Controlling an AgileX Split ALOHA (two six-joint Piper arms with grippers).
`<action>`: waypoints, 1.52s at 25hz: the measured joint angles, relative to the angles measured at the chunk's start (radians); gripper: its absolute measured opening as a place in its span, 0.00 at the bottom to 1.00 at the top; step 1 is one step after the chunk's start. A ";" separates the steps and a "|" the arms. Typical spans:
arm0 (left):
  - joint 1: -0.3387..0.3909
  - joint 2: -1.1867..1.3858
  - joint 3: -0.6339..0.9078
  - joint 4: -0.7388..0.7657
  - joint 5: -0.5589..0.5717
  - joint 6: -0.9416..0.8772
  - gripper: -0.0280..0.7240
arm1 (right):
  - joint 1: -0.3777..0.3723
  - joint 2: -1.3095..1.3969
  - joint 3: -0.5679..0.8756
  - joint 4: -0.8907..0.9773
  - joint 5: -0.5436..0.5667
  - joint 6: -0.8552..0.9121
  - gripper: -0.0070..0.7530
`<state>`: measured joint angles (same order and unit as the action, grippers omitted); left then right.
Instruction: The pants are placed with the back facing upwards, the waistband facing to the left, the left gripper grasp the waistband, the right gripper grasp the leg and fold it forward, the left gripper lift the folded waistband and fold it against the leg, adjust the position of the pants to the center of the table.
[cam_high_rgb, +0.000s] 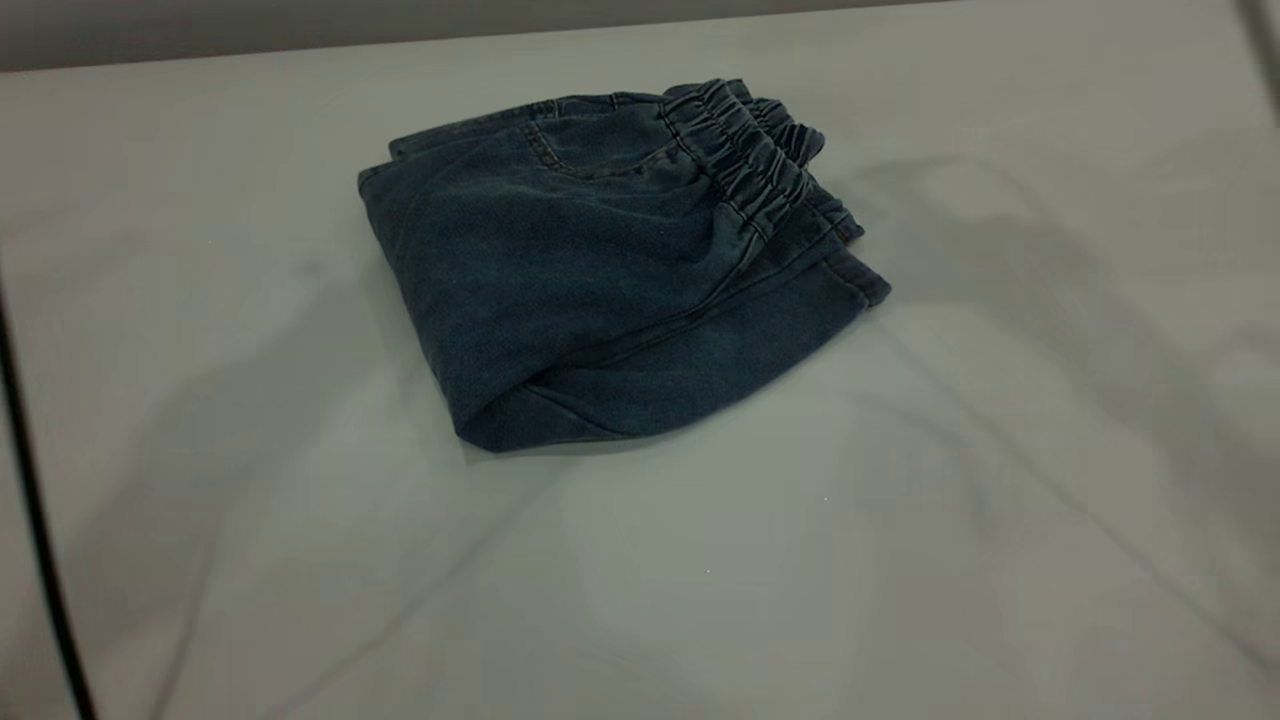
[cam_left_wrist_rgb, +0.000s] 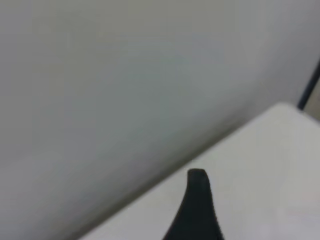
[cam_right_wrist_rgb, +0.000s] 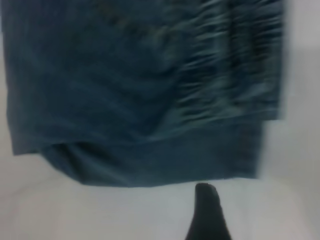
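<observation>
Table (cam_high_rgb: 900, 560): a wide white top that fills my exterior view. Soft shadows cross it, and a dark cable runs down its left edge.

Pants (cam_high_rgb: 590, 280): a compact folded denim bundle, lying nearer the far edge than the near one and slightly left of the middle between the side edges. I judge both folds done, because the layers are stacked and the rounded fold faces the near edge.

Waistband (cam_high_rgb: 750, 160): the gathered elastic band lies on top at the bundle's right end, just inside the leg hems. That fits it having been folded over onto the leg.

Right gripper (cam_right_wrist_rgb: 206, 210): is outside my exterior view, with its wrist camera towards the pants, and touches nothing. Only one dark fingertip shows, so I cannot tell how far apart the fingers are.

Left gripper (cam_left_wrist_rgb: 197, 205): over bare table near a table edge, well away from the pants and carrying nothing. Again one fingertip shows, so I cannot tell its spread.

Remaining: perhaps a nudge toward the centre.
</observation>
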<state>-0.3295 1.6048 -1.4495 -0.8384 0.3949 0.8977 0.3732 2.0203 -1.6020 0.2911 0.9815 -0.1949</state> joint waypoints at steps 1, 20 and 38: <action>0.000 -0.027 0.000 0.000 0.001 0.000 0.76 | 0.030 0.026 -0.001 0.001 -0.020 0.000 0.57; -0.001 -0.092 0.002 0.001 0.118 -0.021 0.76 | 0.217 0.350 -0.142 -0.079 -0.250 0.010 0.57; -0.001 -0.092 0.002 0.000 0.133 -0.015 0.76 | 0.217 0.419 -0.144 -0.022 -0.145 0.457 0.57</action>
<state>-0.3304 1.5126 -1.4479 -0.8380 0.5278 0.8826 0.5902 2.4391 -1.7457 0.2691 0.8362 0.2619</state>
